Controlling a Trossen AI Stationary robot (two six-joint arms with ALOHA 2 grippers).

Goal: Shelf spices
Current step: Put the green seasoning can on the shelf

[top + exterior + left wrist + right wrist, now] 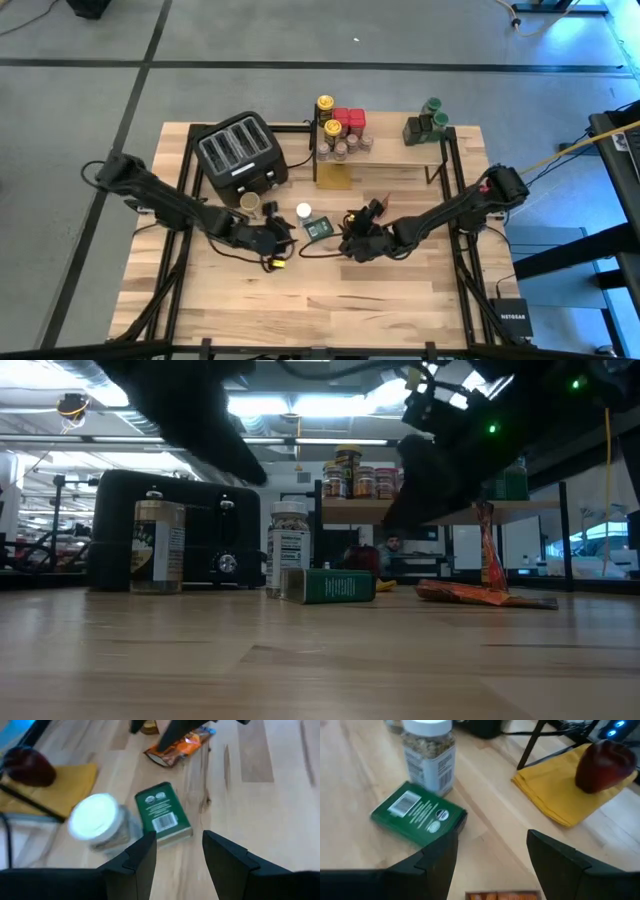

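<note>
**Wooden table and its small shelf**

The plank table (pixel 330 290) carries a black toaster (pixel 240 152) at the back left; a tan-lidded jar (pixel 250 202), a white-lidded jar (pixel 303 211) and a flat green tin (pixel 319 229) lie near the middle; a foil packet (pixel 470 593) and yellow cloth (pixel 335 177) rest nearby; the shelf (pixel 395 152) holds clustered jars (pixel 342 132) and green-lidded containers (pixel 427 122).

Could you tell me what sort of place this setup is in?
Probably a robotics lab or workshop: the table stands on a bare grey floor, cables run off its side, and the low view shows ceiling ducts and strip lights behind the toaster.
</note>
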